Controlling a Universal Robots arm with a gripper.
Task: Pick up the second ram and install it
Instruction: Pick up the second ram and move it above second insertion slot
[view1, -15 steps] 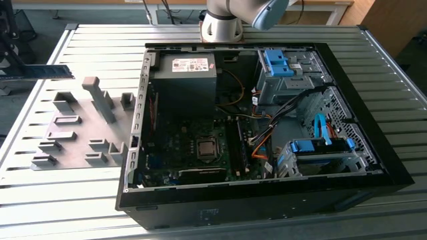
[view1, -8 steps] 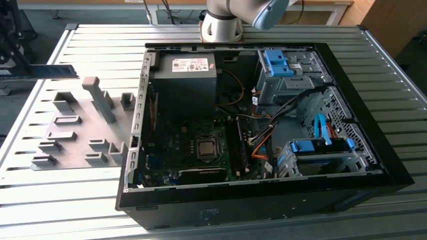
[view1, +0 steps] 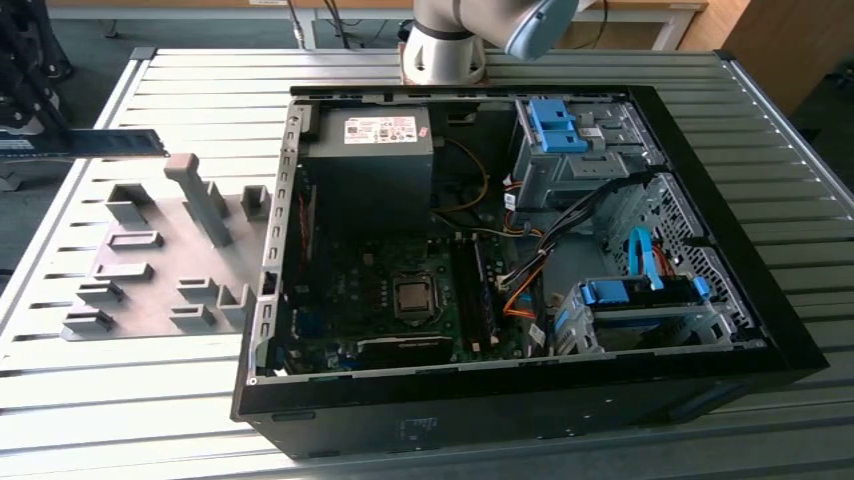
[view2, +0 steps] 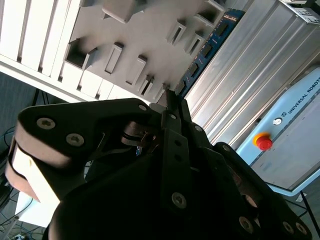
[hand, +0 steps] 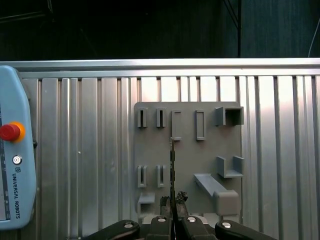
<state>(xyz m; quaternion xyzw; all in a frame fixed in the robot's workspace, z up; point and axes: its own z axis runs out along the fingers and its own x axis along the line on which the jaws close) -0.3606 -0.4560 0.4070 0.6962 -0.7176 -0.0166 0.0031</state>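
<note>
Bench I work over: a silver ribbed aluminium table top (view1: 761, 140), its long slats running side to side. Strong light glares off the slats at the exterior view's left. Past the far edge I note a dark grey-blue floor (view1: 94, 40), and a brown wooden panel (view1: 787, 40) at the upper right corner.

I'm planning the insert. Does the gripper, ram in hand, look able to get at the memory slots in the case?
Probably yes. The case lies open side up and nothing crosses the slots; orange cables beside them could crowd the gripper, shut on the ram.
</note>
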